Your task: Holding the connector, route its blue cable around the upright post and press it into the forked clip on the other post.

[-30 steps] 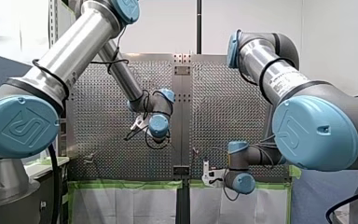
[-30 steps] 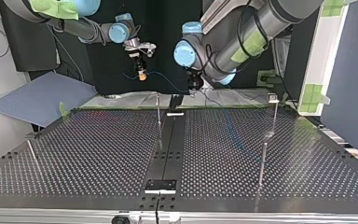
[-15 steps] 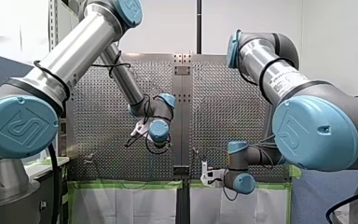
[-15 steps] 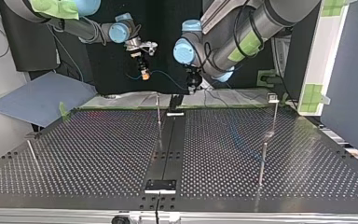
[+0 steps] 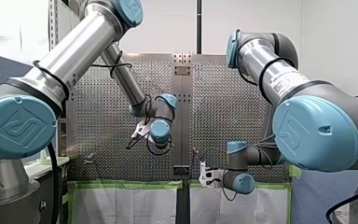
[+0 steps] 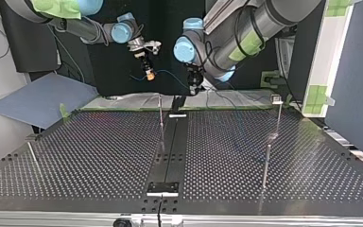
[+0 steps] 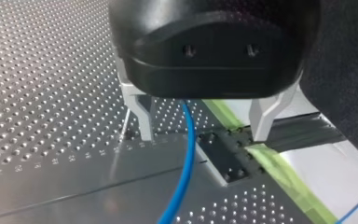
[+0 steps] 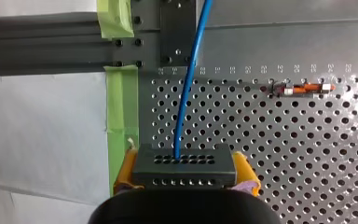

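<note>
While the perforated table (image 6: 99, 151) is lying beneath my left arm (image 6: 250, 28) and my right arm (image 6: 87, 30), my right gripper (image 8: 185, 170) is clamping the dark connector (image 8: 184, 161) between its yellow pads (image 8: 244, 170). My left gripper (image 7: 203, 136) is standing with its metal fingers (image 7: 142, 116) spread apart, gripping nothing. The blue cable (image 7: 186, 154) is running out of the connector and passing loosely between those spread fingers.

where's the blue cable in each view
front view: too thin to pick out.
top view: the blue cable is strung between the two pincers, above the table's far edge.
left wrist view: it runs down between the open fingers of my left pincer.
right wrist view: it rises from the connector clamped in my right pincer.
shared landmark: the green tape on the table's edge.
</note>
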### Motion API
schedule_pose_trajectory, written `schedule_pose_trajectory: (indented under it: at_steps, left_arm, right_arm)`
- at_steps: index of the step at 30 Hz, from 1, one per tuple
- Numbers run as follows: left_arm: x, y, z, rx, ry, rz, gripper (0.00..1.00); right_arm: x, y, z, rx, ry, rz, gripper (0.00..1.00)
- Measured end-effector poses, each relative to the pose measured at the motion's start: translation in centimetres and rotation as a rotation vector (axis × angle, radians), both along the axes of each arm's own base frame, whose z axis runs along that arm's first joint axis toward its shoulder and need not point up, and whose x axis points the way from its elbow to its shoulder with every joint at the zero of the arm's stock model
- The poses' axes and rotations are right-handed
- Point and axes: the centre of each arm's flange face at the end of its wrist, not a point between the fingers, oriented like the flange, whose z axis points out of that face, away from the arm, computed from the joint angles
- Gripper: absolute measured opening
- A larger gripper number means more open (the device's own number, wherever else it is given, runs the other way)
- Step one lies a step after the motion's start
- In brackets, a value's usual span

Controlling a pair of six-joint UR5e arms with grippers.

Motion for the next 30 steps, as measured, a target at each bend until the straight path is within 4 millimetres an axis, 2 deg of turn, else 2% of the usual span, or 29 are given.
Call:
schedule_pose_trajectory:
  at_steps: [14,22,30]
  left_arm:
    - [-0.9,-0.9,-5.6,-0.007,0.04,-0.033,0.99]
    - [-1.2,-1.5,-7.2,-0.033,0.05,-0.048,0.99]
    - [-1.5,-2.8,-9.9,-0.063,0.065,-0.076,0.99]
  right_arm:
    - [0.5,0.5,0.0,0.0,-0.001,0.015,0.0]
    - [0.6,0.5,0.0,-0.001,-0.001,0.017,0.0]
    - [0.5,0.5,0.0,0.002,0.001,0.015,0.0]
